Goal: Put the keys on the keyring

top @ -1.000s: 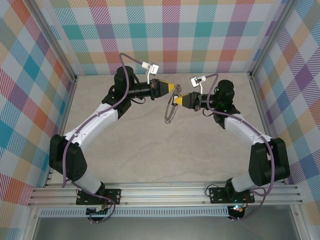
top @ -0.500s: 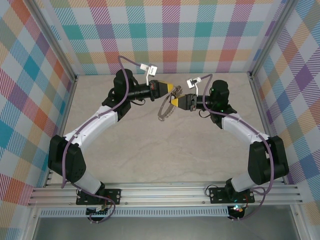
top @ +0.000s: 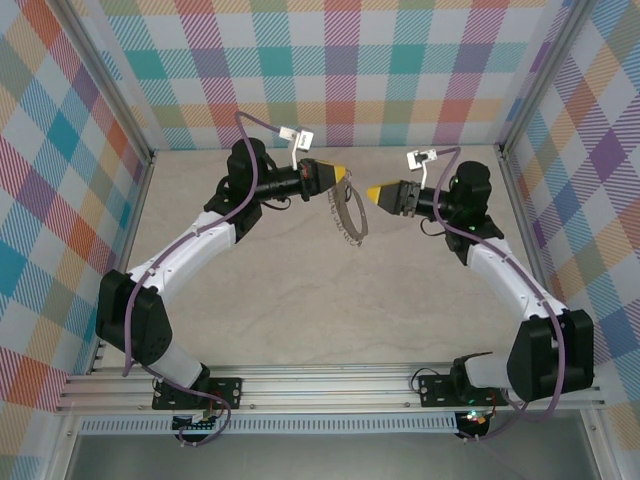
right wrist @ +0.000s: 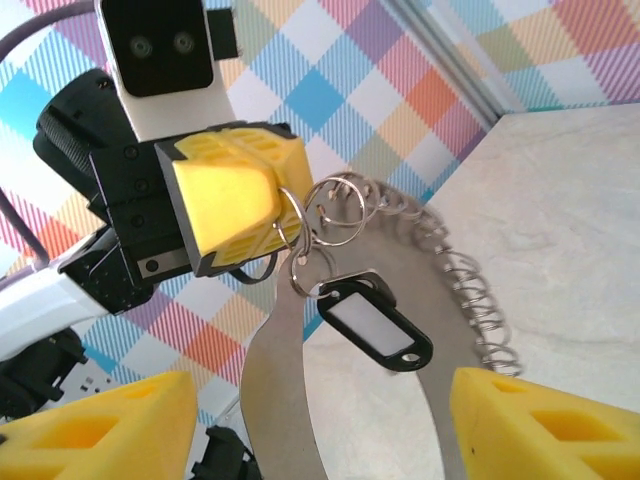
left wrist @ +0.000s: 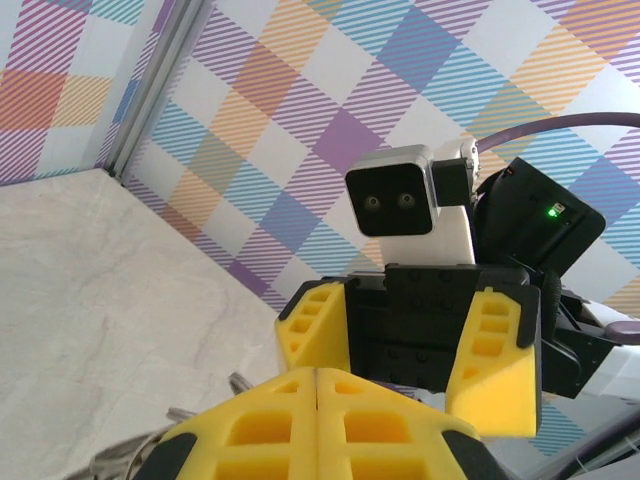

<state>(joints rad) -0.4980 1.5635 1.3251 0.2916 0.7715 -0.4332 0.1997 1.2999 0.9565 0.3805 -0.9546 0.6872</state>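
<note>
From above, the left end effector (top: 342, 176) has its yellow tips pressed together, pinching the top of the keyring (top: 343, 225). This thin grey hoop with a bumpy edge hangs in the air over the pale, marbled table (top: 300, 300). The right end effector (top: 376, 193) points at it from just beside, apart from the metal. In the left wrist view, that arm's ribbed yellow pads (left wrist: 280, 425) meet along one seam and are cut off at the bottom edge; the right end effector (left wrist: 405, 345) faces them, fingers spread. A few blurred metal loops (left wrist: 165, 445) peek out at lower left, hard to make out. From the right wrist, the left end effector (right wrist: 232, 195) grips small wire split rings (right wrist: 335, 210). From these hang the keyring (right wrist: 470, 300) — a flat steel band with a coiled-wire edge — and a glossy black tag (right wrist: 375, 325) with a pale window. The right end effector (right wrist: 320, 400) shows only as two foam corners, wide apart.
</note>
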